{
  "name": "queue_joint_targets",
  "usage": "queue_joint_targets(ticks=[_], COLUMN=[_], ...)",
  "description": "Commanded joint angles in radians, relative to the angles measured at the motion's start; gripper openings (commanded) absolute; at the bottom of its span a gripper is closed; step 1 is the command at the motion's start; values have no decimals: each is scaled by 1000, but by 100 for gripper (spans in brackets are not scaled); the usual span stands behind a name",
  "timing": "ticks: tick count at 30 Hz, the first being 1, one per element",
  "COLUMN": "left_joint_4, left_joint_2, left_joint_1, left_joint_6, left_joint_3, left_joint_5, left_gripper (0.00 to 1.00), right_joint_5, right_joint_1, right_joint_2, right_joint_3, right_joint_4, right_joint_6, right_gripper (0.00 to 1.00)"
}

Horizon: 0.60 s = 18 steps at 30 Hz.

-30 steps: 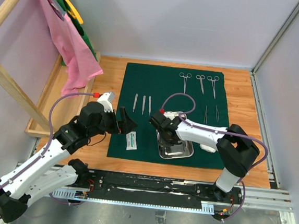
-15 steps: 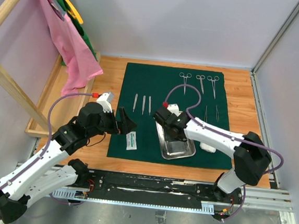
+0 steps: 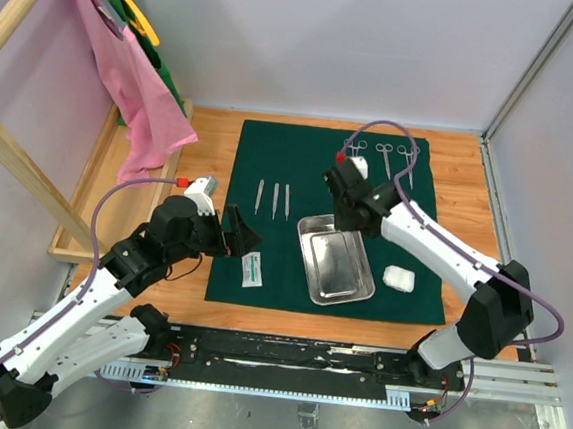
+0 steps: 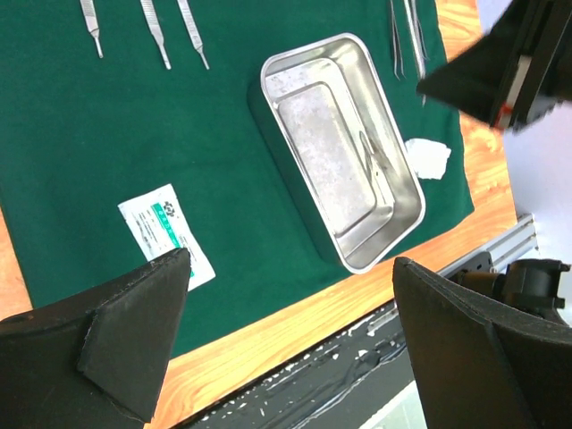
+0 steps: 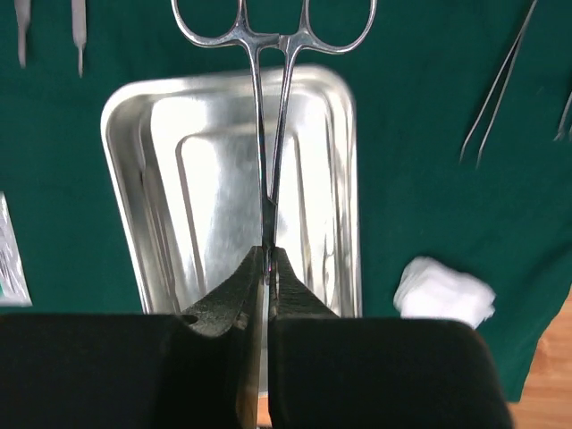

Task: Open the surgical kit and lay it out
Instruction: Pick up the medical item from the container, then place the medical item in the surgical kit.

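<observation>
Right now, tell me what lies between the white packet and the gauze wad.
The steel tray sits between the white packet and the gauze wad, all on the green cloth; the top view shows it plainly.

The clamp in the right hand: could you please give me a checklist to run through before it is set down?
1. Right hand shut on the clamp at its tip end: ok.
2. Clamp points straight out from the hand, rings at the far end: ok.
3. Tray empty: ok.
4. Bare cloth free to the left of the laid clamps: ok.
5. Left hand open and apart from the right arm: ok.
</observation>
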Motion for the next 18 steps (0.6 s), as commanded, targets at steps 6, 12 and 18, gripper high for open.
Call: queue_joint_targets(ticks=[6, 12, 18], left_joint_4=[-3, -19, -17], left_joint_2=[9, 5, 6], left_joint_1=[0, 0, 0], left_joint_6=[4, 6, -4], left_joint_3=[38, 46, 41], left_joint_5=[-26, -48, -52], left_gripper=[99, 99, 99], right_joint_5=[-84, -119, -159], right_joint_1=[-194, -256, -304], right_joint_2=[301, 582, 784], right_joint_3=[328, 579, 755], right_joint_4=[125, 156, 179], right_joint_6=[-197, -256, -261], right_gripper=[1, 1, 1])
